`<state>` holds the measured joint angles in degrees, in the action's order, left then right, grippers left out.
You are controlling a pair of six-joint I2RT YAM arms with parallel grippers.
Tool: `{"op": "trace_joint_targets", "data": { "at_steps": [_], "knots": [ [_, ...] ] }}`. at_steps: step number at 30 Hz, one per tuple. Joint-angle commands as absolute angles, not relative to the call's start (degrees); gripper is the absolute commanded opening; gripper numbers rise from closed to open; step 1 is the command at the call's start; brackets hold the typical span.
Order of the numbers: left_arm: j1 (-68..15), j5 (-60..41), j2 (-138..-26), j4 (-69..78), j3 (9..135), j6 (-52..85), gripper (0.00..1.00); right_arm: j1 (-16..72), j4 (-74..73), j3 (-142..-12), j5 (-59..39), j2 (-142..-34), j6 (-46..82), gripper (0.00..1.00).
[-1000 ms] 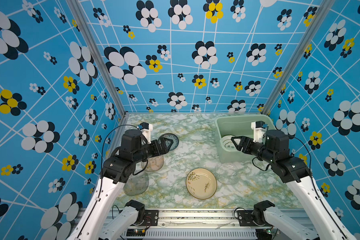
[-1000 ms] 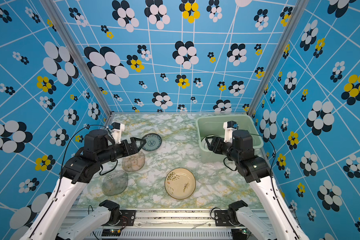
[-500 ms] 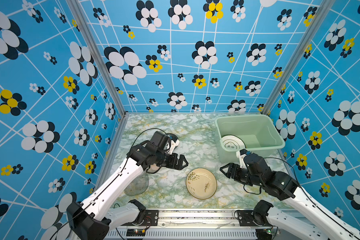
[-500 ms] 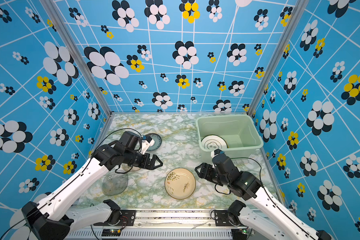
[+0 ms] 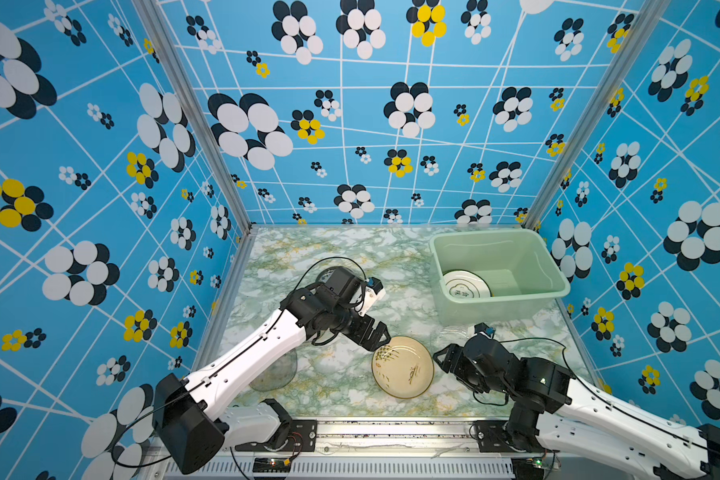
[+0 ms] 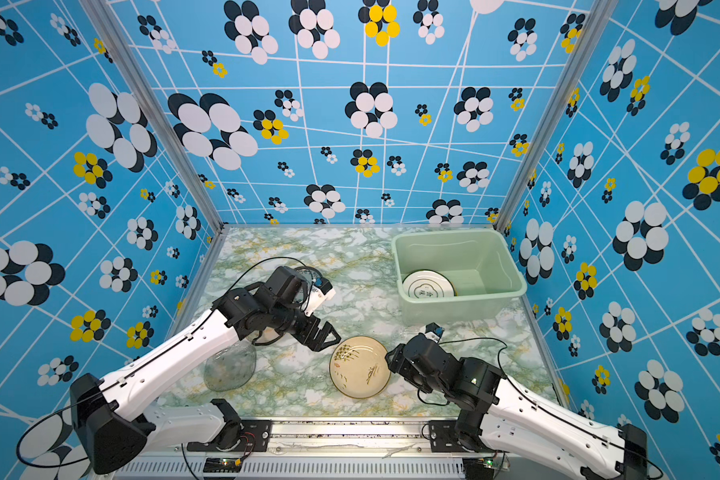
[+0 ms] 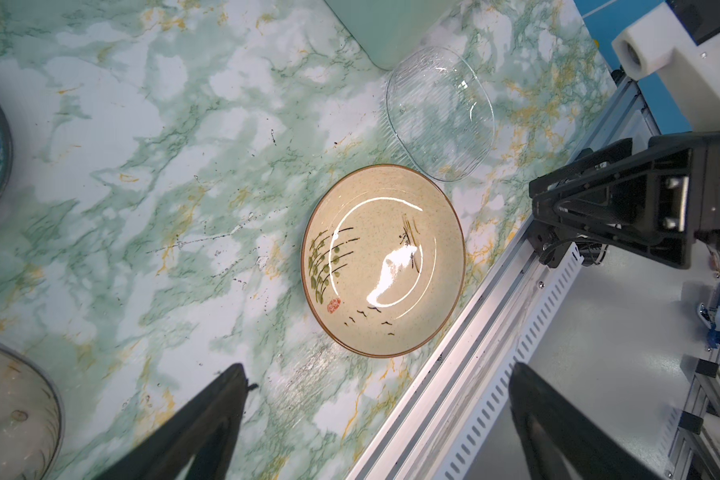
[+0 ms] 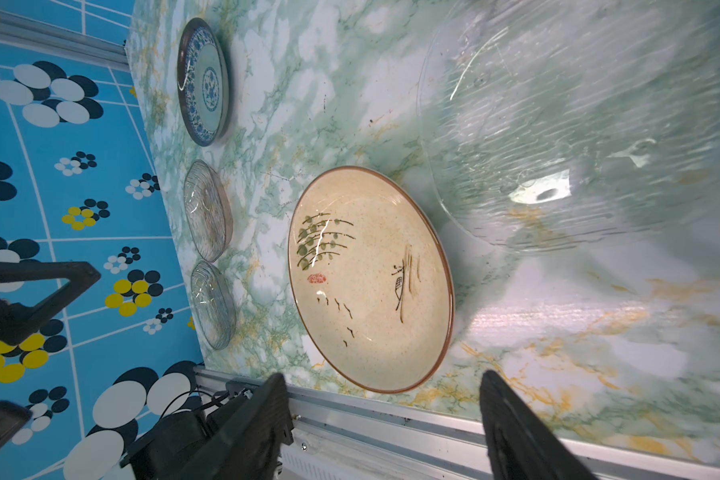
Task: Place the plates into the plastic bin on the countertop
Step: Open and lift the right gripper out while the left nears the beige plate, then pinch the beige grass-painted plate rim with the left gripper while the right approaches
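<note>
Beige plant-drawn plate point(image 5: 403, 367): flat on the marble countertop point(image 5: 341, 249), near its 6 o'clock edge.
Left gripper point(image 5: 381, 340): jaws wide apart, empty — above the plate's 10 o'clock rim.
Right gripper point(image 5: 440, 360): jaws apart, empty, beside its 3 o'clock rim.
Plastic bin point(image 5: 504, 309): 2 o'clock corner, one white green-rimmed plate point(image 5: 466, 286) inside.
Advice: slip one finger under the rim, pinch firmly — mind the clear glass plate point(image 7: 440, 112) just beside.

White-shelled arms point(image 5: 246, 357) with black joints point(image 5: 314, 307) and looping black cables point(image 5: 334, 258)
</note>
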<state>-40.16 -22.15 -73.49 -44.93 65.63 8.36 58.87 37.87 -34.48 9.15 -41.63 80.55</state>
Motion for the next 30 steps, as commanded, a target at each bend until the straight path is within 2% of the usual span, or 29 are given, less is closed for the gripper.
{"op": "trace_joint_targets", "data": {
  "at_steps": [1, 10, 19, 30],
  "knots": [
    [-40.5, -23.8, -75.7, -41.6, 64.4, 5.7, 0.99, 60.7, 37.7, -32.8, 13.1, -41.8, 87.4, 0.75],
    [-40.4, -27.6, -79.4, -35.4, 62.2, -1.4, 0.99, 66.4, 33.5, -28.3, 17.1, -43.6, 99.7, 0.77],
    [-38.7, -33.0, -85.7, -31.8, 62.5, -3.6, 0.99, 67.5, 25.0, -24.9, 15.9, -49.5, 104.1, 0.78],
    [-35.0, -40.1, -96.0, -35.6, 67.1, -0.7, 0.99, 67.9, 16.4, -21.3, 14.3, -53.2, 107.0, 0.80]
  ]
}}
